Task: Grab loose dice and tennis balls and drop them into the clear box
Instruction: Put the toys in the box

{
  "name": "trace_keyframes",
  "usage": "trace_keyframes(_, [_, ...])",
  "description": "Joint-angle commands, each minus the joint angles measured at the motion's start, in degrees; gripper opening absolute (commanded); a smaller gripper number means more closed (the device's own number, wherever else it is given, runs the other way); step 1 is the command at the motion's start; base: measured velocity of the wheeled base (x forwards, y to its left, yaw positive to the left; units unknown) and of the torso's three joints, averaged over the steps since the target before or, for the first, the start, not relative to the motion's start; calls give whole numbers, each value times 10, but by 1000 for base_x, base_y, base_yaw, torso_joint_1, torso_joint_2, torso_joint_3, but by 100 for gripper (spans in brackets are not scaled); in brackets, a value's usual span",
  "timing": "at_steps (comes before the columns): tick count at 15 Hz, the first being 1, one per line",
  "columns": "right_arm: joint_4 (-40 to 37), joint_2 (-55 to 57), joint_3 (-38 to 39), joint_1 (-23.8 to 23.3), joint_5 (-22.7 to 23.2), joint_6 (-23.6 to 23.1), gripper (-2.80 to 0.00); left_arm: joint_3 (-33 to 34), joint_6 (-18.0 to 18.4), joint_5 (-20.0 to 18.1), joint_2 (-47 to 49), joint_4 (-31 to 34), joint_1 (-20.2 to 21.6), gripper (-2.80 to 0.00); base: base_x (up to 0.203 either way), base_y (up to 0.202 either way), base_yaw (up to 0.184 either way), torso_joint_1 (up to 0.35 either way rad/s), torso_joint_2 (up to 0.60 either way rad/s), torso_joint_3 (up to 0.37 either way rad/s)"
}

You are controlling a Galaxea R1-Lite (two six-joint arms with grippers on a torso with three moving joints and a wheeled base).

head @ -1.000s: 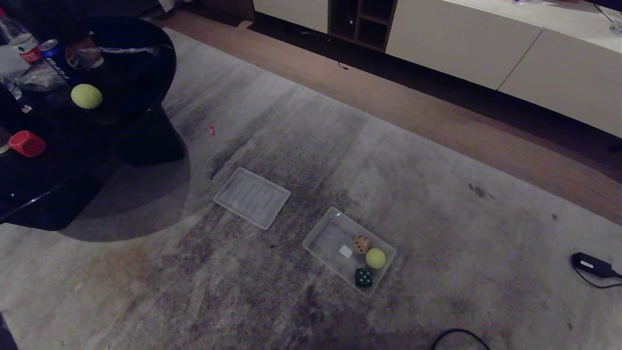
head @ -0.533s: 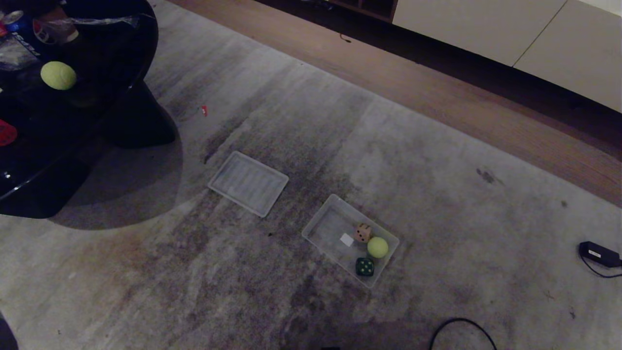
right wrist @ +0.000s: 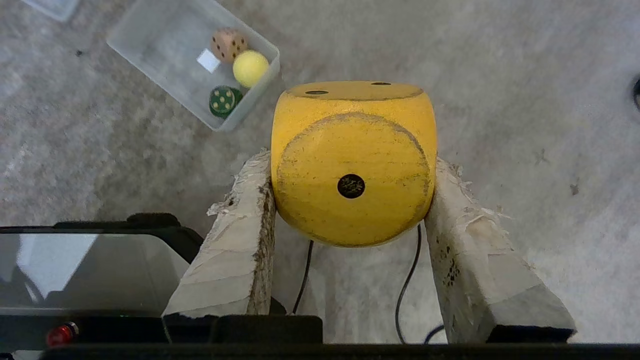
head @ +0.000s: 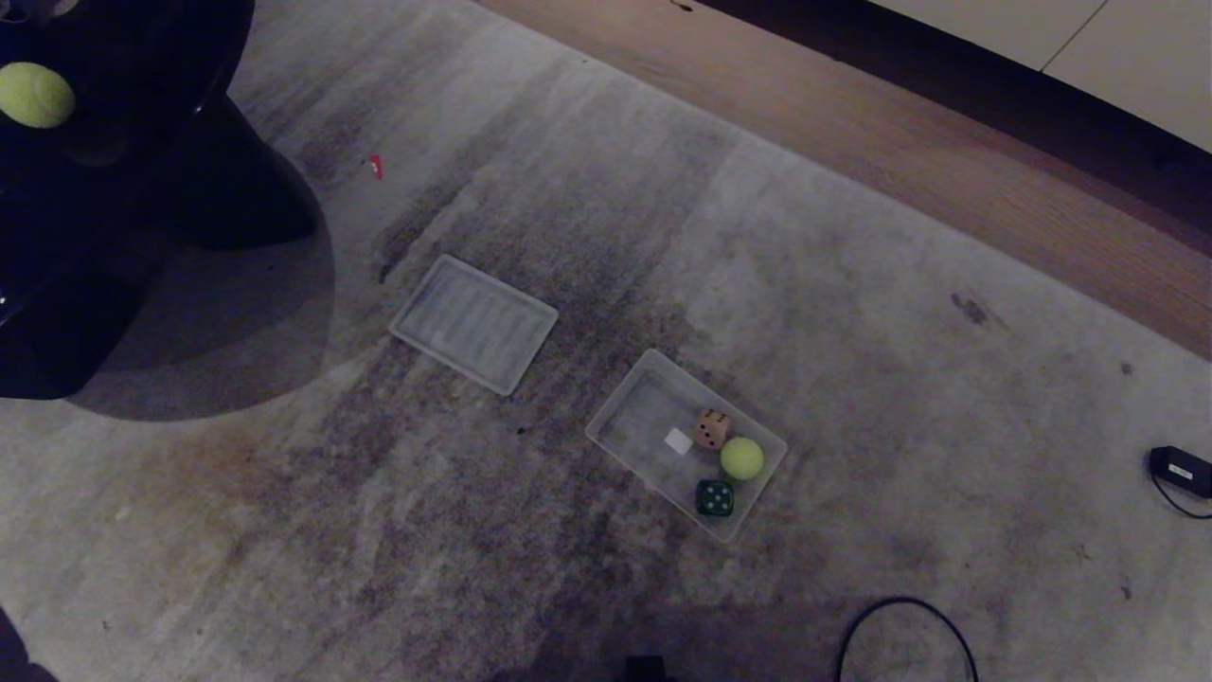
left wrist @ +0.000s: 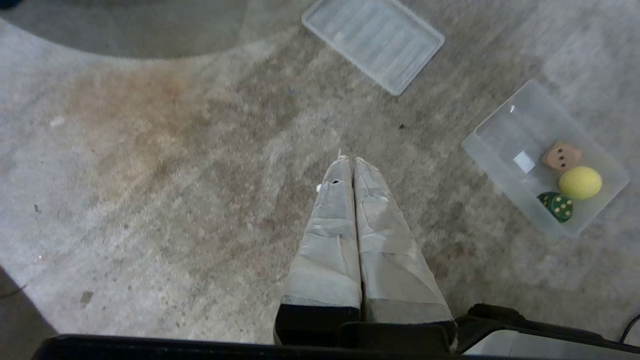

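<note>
The right end effector is clamped on the yellow die, one padded finger on each side, above the rug. The left end effector hangs idle, fingers pressed together, nothing held. The box sits on the rug ahead and off to the left of the held die, so the right arm likely must carry it that way. Inside lie a tan die, a ball and a green die. Farther left lies the lid; another ball rests on the black desk.

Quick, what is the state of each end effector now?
Left end effector: shut, holding nothing.
Right end effector: shut on the yellow die.
</note>
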State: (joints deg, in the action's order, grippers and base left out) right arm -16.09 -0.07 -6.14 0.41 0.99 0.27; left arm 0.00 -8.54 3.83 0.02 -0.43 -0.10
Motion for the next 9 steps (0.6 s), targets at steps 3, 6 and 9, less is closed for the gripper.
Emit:
trace_keyframes(3, [-2, 1, 0, 0, 1, 0, -280, 0, -1, 0, 1, 0, 0, -280, 0, 0, 0, 3, 3, -200])
trace_keyframes(6, [-1, 1, 0, 0, 1, -1, -280, 0, -1, 0, 1, 0, 0, -280, 0, 0, 0, 2, 4, -194])
trace_keyframes(9, [-1, 1, 0, 0, 1, 0, -280, 0, -1, 0, 1, 0, 0, -280, 0, 0, 0, 3, 2, -202])
